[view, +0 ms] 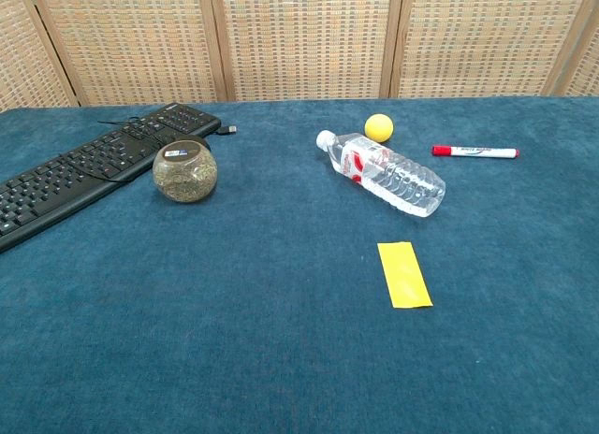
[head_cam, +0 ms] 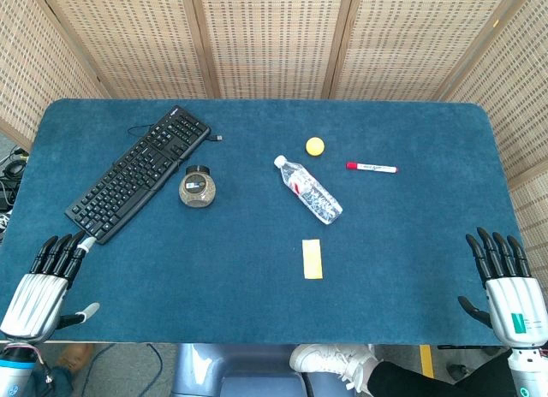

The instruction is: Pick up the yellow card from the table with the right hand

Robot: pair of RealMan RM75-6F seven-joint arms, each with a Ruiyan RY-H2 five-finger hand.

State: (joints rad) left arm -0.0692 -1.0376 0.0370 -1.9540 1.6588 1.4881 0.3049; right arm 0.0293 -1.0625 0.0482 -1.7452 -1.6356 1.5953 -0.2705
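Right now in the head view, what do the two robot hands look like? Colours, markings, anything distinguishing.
Both match: black fingers on a silver-grey metallic body. The left robot hand has a ribbed silver back and a pale thumb tip, with a bit of blue at the wrist by the frame edge. The right robot hand carries a small green mark on its silver-white back. No cables are visible on either. The chest view shows neither.

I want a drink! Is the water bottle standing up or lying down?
Lying down. The water bottle rests on its side on the table, cap toward the keyboard.
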